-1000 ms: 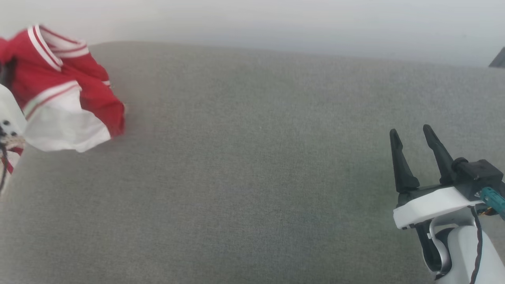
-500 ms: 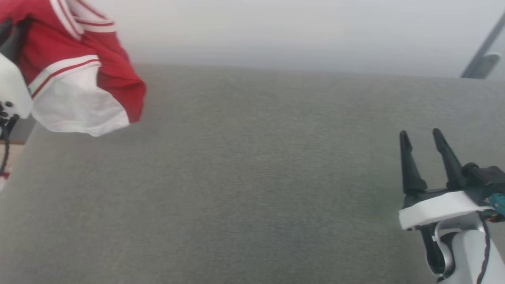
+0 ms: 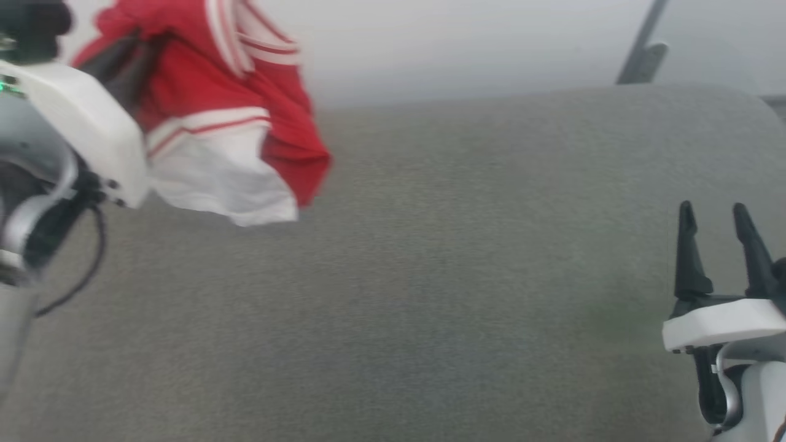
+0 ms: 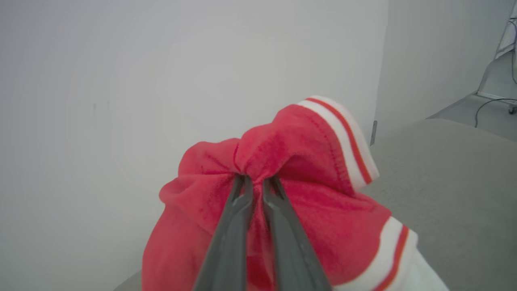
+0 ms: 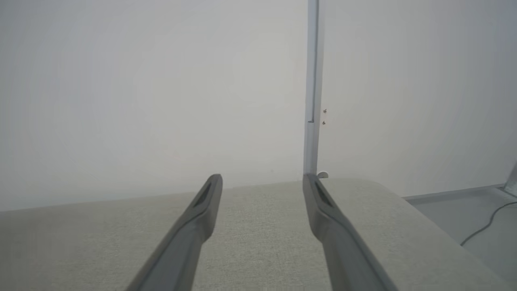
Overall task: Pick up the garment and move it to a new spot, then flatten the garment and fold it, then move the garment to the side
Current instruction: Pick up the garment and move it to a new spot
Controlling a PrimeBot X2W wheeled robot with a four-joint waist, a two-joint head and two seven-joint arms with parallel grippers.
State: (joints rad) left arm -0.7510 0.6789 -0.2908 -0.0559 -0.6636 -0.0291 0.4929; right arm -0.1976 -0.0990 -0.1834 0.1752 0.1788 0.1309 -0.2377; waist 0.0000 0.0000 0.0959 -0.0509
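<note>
The garment (image 3: 209,104), a bright red top with a white sleeve end and striped trim, hangs bunched in the air at the upper left of the head view, above the grey surface (image 3: 430,276). My left gripper (image 4: 257,180) is shut on a pinch of the garment's (image 4: 307,169) red cloth, its two dark fingers close together. In the head view the left fingers are largely buried in the cloth beside the white wrist housing. My right gripper (image 3: 712,209) stands open at the lower right with nothing between its fingers (image 5: 202,202), well above the grey surface (image 5: 262,242).
The grey fabric surface ends at a rounded far right corner (image 3: 737,104). Behind it is a pale wall, with a thin grey post (image 5: 312,89) rising past the far edge. A metal stand leg (image 3: 642,55) and floor with a cable (image 5: 484,226) lie to the right.
The head camera has turned, shifting the whole picture. The garment has risen with my left gripper and hangs clear of the surface, further right in the view. The right gripper stays open.
</note>
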